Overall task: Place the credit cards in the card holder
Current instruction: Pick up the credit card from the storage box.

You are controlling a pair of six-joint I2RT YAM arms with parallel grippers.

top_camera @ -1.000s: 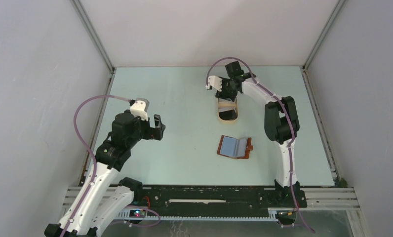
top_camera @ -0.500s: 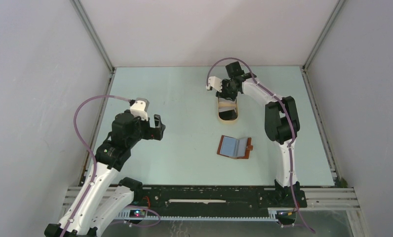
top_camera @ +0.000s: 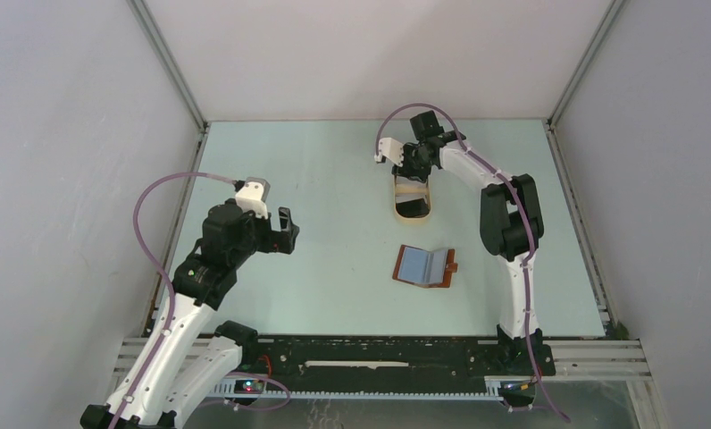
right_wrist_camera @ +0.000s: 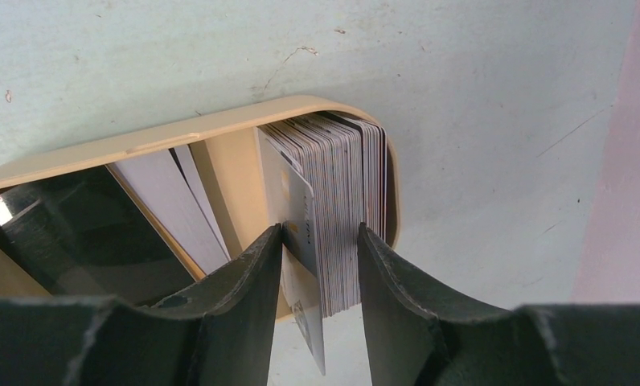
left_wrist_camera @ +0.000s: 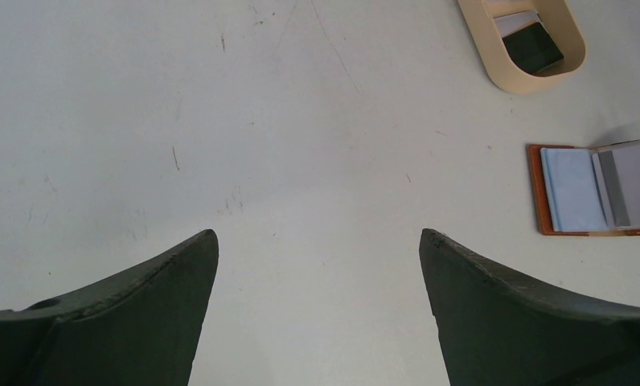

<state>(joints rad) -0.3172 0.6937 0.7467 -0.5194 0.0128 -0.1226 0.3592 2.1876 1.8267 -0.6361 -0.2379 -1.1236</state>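
In tan oval tray (right_wrist_camera: 180,133), right gripper (right_wrist_camera: 320,265) poised around upright credit cards (right_wrist_camera: 337,201); left gripper (left_wrist_camera: 317,273) wide, empty; card holder (left_wrist_camera: 590,189) open.

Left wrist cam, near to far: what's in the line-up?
left gripper, jaws wide open → open card holder, off to the right → tan oval tray with credit cards inside, at the far right corner.
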